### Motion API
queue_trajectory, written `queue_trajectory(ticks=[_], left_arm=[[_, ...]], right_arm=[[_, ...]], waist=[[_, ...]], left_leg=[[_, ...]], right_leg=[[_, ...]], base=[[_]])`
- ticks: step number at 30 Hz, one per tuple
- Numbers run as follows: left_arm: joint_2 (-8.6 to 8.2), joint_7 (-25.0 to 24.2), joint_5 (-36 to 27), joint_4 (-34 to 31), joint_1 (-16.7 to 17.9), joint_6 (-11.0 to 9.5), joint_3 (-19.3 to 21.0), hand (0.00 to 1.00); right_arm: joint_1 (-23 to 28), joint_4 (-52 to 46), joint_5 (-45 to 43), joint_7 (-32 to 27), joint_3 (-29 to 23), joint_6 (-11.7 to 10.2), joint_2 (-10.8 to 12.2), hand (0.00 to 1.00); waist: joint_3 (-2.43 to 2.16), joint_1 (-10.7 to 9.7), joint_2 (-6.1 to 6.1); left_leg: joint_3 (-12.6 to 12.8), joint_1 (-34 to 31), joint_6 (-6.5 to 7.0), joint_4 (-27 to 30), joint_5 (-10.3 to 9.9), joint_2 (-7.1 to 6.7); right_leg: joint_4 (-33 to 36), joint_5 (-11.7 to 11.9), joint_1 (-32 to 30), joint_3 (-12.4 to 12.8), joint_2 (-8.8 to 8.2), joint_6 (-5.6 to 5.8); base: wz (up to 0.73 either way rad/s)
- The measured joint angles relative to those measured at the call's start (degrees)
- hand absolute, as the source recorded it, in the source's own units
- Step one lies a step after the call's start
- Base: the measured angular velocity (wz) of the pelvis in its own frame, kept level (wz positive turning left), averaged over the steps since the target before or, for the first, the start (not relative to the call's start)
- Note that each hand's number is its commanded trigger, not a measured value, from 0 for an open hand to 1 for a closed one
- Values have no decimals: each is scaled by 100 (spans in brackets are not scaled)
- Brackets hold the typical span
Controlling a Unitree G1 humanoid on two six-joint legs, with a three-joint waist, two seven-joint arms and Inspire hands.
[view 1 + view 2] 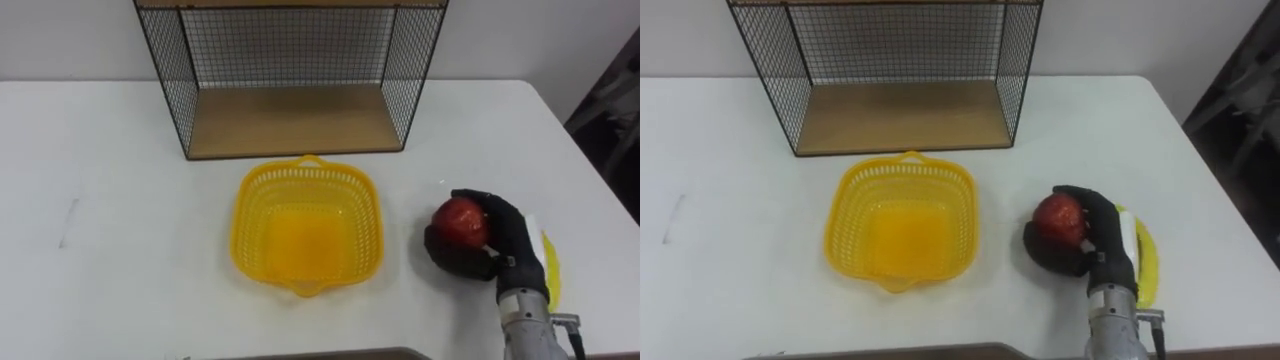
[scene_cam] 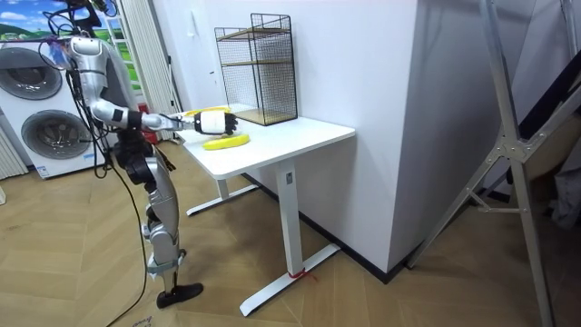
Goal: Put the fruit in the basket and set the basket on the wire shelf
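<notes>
There is one yellow plastic basket [image 1: 248, 228], one wire shelf [image 1: 290, 45] and two pieces of fruit, a red apple [image 1: 460, 222] and a banana [image 1: 552, 278], all on one white table [image 1: 100, 200].

The basket stands upright in the middle of the table with its open top facing up. A small handle lip sits at its 12 o'clock edge and another at its 6 o'clock edge. The shelf stands at 12 o'clock from the basket, near it but not touching, against the wall. Its black mesh closes the back and both sides, and its open front faces the robot. The shelf's lower wooden board [image 1: 290, 122] is bare. The room view shows a second tier above that board.

Both fruits are outside the basket, at about 3 to 4 o'clock from it. The right hand [image 1: 508, 245] comes in from 5 o'clock and is closed round the apple. Its dark fingers wrap the fruit's far and right sides and its thumb is under the near side. The apple's red top shows at 10 o'clock of the palm, facing the basket. I cannot tell whether the apple touches the tabletop. The banana lies flat on the table at 4 o'clock from the hand, partly hidden by the wrist, and the hand does not hold it.

In the room view the robot stands upright at the table's near edge, with its right arm stretched out over the banana.
</notes>
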Motion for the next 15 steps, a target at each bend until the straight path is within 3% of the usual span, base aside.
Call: queue_trajectory(ticks=[6, 15], left_arm=[[-17, -96, -1, 237, 57, 10, -53, 0], [-36, -307, -4, 225, 8, 41, -179, 0]], right_arm=[[-9, -1013, -5, 205, 214, 0, 49, 100], [-74, -1198, 20, 507, 578, 1, 83, 100]], waist=[[6, 60, 40], [-10, 169, 13]], left_leg=[[12, -19, 3, -10, 3, 0], [7, -27, 4, -7, 4, 4]], right_leg=[[-3, -1, -43, -18, 0, 1], [-4, -1, -42, -71, -5, 1]], base=[[0], [0]])
